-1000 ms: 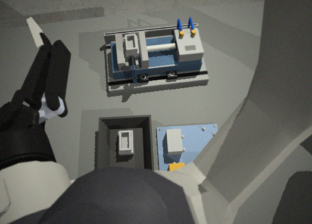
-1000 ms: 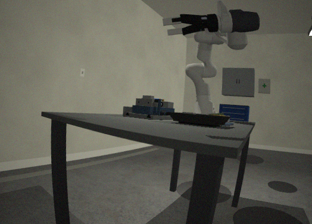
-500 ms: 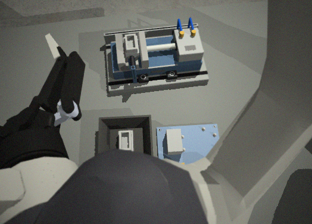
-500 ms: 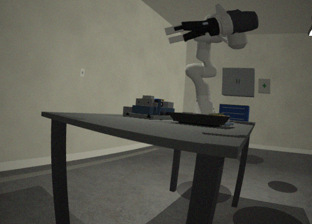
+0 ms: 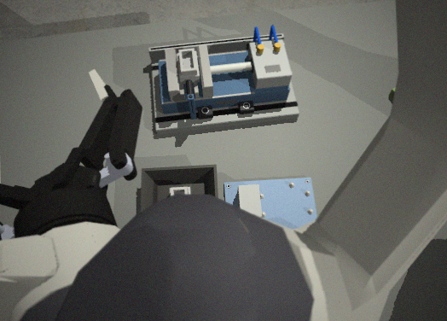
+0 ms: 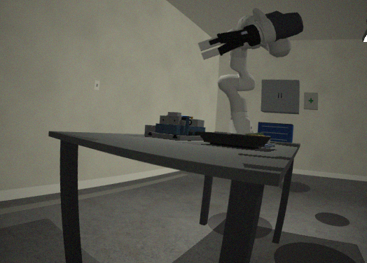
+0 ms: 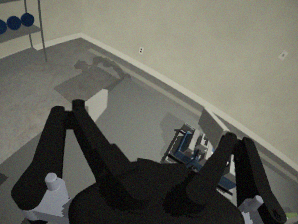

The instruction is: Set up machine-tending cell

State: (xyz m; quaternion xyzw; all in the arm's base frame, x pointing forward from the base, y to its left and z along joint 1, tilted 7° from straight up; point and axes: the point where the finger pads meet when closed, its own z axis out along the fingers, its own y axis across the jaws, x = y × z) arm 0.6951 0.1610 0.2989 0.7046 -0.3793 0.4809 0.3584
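Observation:
The vise (image 5: 222, 80) stands at the back of the table. A grey block with a pocket on top (image 5: 187, 61) sits in its opening, above the dark work stop (image 5: 189, 88). The dark outfeed tray (image 5: 179, 183) holds one pocketed finished part (image 5: 180, 191), partly hidden by my arm. The blue infeed plate (image 5: 277, 200) carries one aluminium blank (image 5: 249, 198); my arm covers the plate's near part. My gripper (image 5: 107, 125) is open and empty, high in the air left of the vise and tray, touching nothing. It also shows in the side view (image 6: 208, 48) and the wrist view (image 7: 152, 204).
The vise's hose block with blue hoses and yellow fittings (image 5: 269, 44) is at its right end. In the side view the vise (image 6: 175, 125) and tray (image 6: 234, 138) sit on the table far below the gripper. My arm's body (image 5: 192, 262) fills the lower part of the overhead view.

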